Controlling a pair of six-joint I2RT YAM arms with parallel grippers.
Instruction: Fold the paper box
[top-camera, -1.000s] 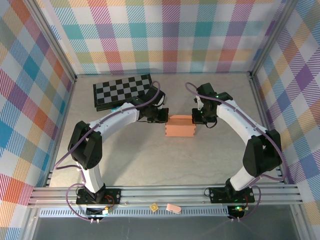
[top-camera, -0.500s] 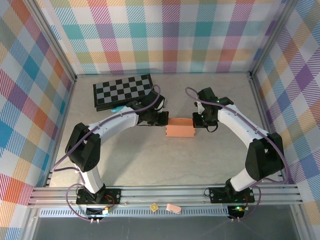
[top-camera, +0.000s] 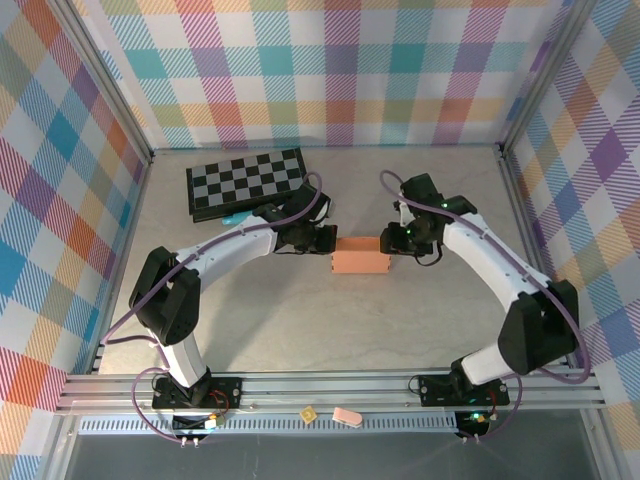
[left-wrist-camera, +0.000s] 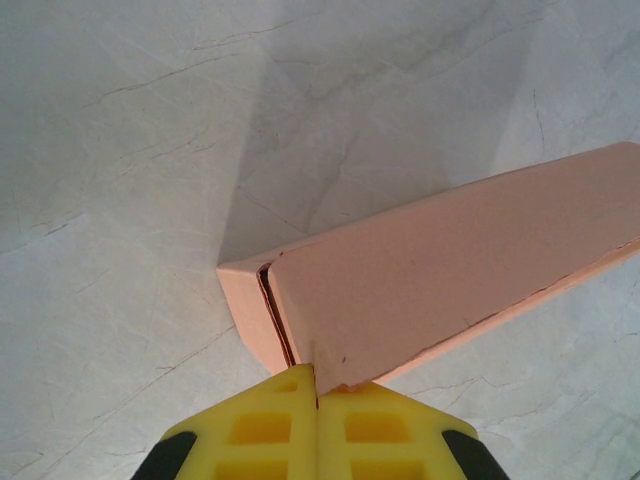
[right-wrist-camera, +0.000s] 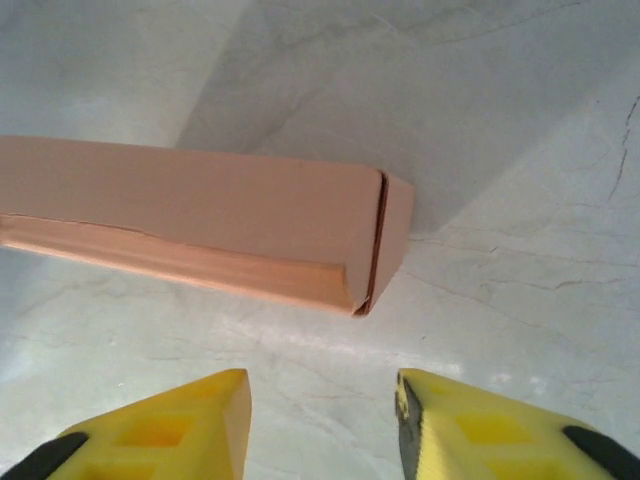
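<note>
"At mid-table, what is entered first?"
"Paper box (top-camera: 360, 260), salmon-orange, closed up, lying flat on the table (top-camera: 300, 330), long side running 9 to 3 o'clock."
"Left gripper (top-camera: 327, 240)?"
"Fingers (left-wrist-camera: 260, 435) pressed tight together. Tips touch a lid corner at the box's 9 o'clock end. Whether they nip the lid edge cannot be told."
"Right gripper (top-camera: 391, 240)?"
"Jaws parted to a moderate gap, holding nothing. Fingers (right-wrist-camera: 170, 430) sit just short of the box's 3 o'clock end, not touching. From the gap, the box lies toward 11 o'clock."
</note>
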